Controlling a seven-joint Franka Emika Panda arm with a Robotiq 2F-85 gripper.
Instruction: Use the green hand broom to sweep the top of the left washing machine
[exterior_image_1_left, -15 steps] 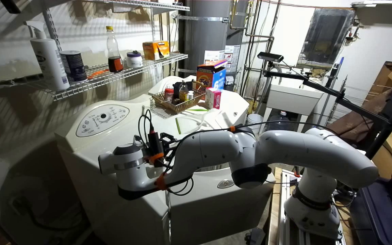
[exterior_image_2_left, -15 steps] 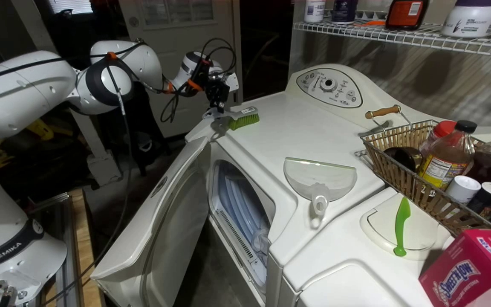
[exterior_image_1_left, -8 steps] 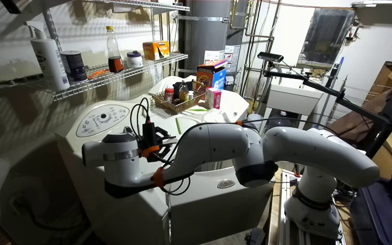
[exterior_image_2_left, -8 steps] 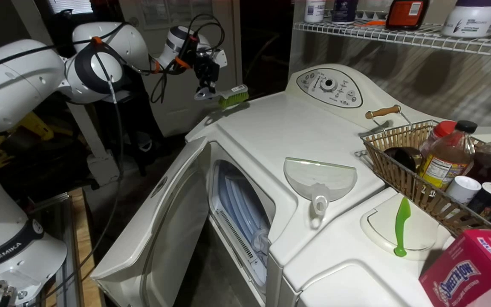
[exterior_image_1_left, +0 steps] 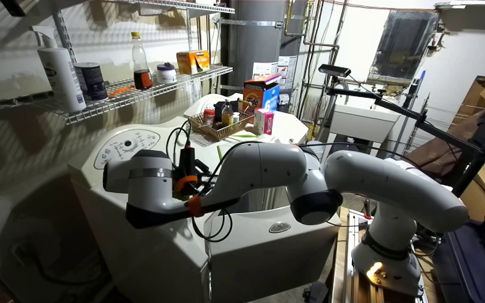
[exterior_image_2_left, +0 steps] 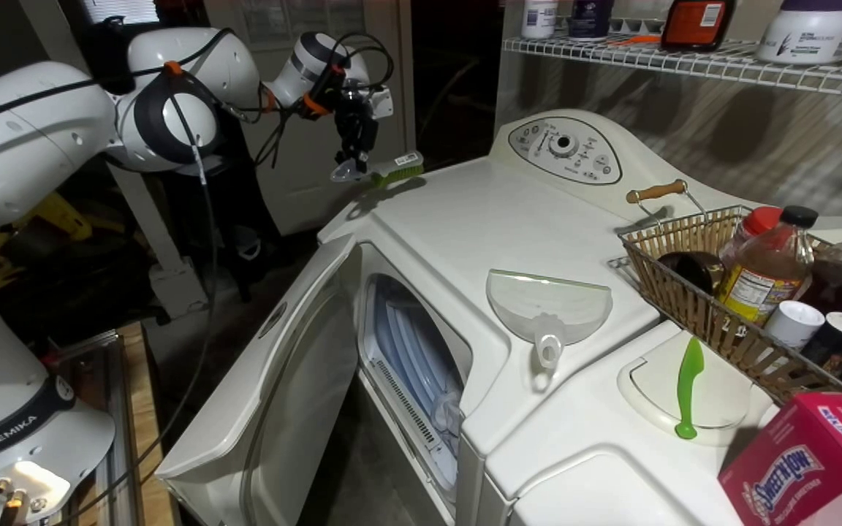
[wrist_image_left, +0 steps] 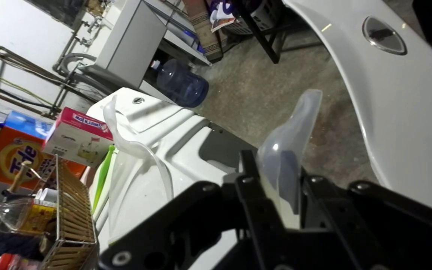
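Note:
The hand broom (exterior_image_2_left: 399, 172) has green bristles and a translucent grey handle. My gripper (exterior_image_2_left: 354, 155) is shut on its handle, which runs between the finger pads in the wrist view (wrist_image_left: 289, 138). The bristles point down over the far front corner of the left washing machine (exterior_image_2_left: 509, 212), the white one with the oval dial panel. A gap seems to show between bristles and top; contact is unclear. The machine also shows in an exterior view (exterior_image_1_left: 141, 261), where the arm hides most of the broom. The gripper in the wrist view (wrist_image_left: 276, 168) has its bristle end hidden.
A clear dustpan (exterior_image_2_left: 549, 307) lies on the machine top. A wicker basket (exterior_image_2_left: 721, 321) of bottles, a green utensil (exterior_image_2_left: 690, 391) and a pink box (exterior_image_2_left: 808, 460) stand at the right. The machine's front door (exterior_image_2_left: 267, 380) hangs open. A wire shelf (exterior_image_2_left: 684, 62) runs above.
My gripper and the broom have risen and moved away from the dustpan, toward the machine's far front corner. In the last half second they have shifted only slightly and tilted a little.

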